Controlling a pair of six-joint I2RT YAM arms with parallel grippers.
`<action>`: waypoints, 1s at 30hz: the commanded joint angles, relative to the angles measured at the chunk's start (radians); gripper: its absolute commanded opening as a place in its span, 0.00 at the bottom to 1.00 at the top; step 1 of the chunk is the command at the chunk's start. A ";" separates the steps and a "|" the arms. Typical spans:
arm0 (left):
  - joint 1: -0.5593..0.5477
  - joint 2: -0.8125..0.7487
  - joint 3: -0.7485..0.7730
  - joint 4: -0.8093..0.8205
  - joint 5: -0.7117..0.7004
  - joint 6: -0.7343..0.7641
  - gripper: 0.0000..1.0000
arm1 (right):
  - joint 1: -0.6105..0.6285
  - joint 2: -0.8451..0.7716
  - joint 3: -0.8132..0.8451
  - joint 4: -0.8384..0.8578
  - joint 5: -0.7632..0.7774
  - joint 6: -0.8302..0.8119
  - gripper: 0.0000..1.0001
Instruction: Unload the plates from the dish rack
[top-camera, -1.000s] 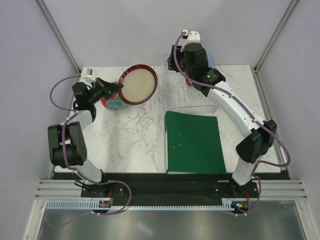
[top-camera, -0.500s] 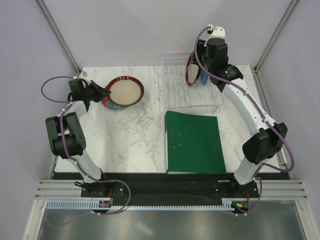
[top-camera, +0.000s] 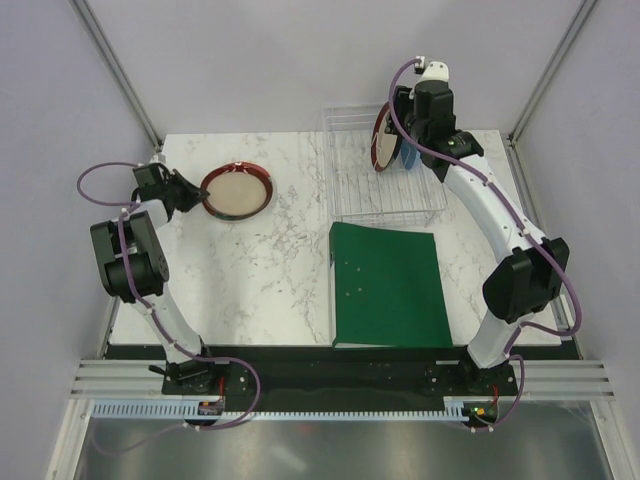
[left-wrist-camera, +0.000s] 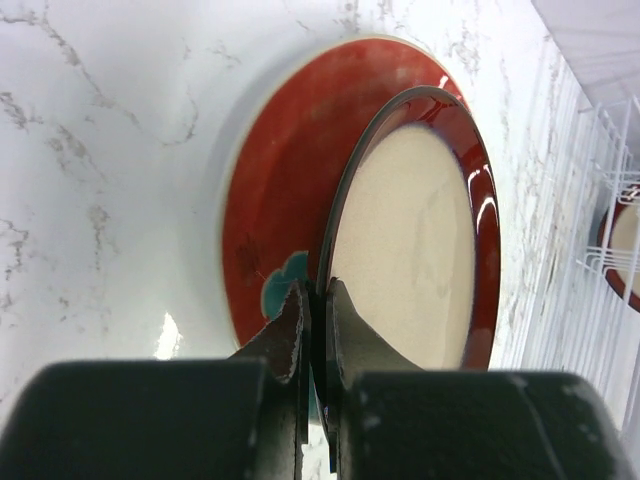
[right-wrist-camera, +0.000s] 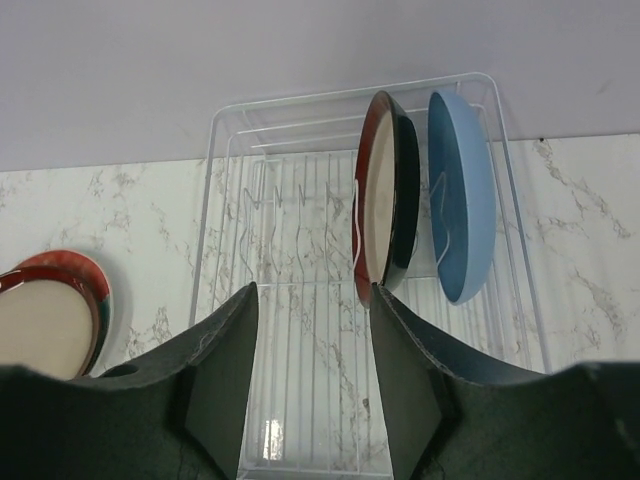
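Observation:
My left gripper (top-camera: 196, 196) (left-wrist-camera: 318, 300) is shut on the near rim of a dark-red-rimmed plate with a cream centre (top-camera: 237, 192) (left-wrist-camera: 410, 250). This plate lies on the red plate with the teal flower pattern (left-wrist-camera: 280, 190), at the table's back left. The clear dish rack (top-camera: 385, 195) (right-wrist-camera: 300, 250) holds a second red-rimmed cream plate (top-camera: 381, 140) (right-wrist-camera: 380, 200) and the light blue plate (top-camera: 407, 158) (right-wrist-camera: 460, 210), both on edge. My right gripper (top-camera: 408, 140) (right-wrist-camera: 312, 380) is open and empty, above the rack and just left of the plates.
A flat green folder (top-camera: 390, 285) lies on the marble table in front of the rack. Metal frame posts and grey walls stand close round the table's back and sides.
My left gripper has lowered the cream-centred plate from a raised tilt until it lies on the red flower plate. My right arm has moved right and slightly down over the rack to above the standing plates.

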 joint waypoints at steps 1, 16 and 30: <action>0.004 0.031 0.088 0.110 0.038 -0.019 0.02 | -0.008 0.019 -0.011 0.023 -0.025 -0.015 0.56; 0.005 0.106 0.147 0.055 0.024 -0.008 0.50 | -0.010 0.262 0.186 -0.081 0.099 -0.133 0.66; 0.002 -0.065 0.046 -0.026 -0.067 0.039 1.00 | -0.006 0.544 0.515 -0.148 0.311 -0.223 0.65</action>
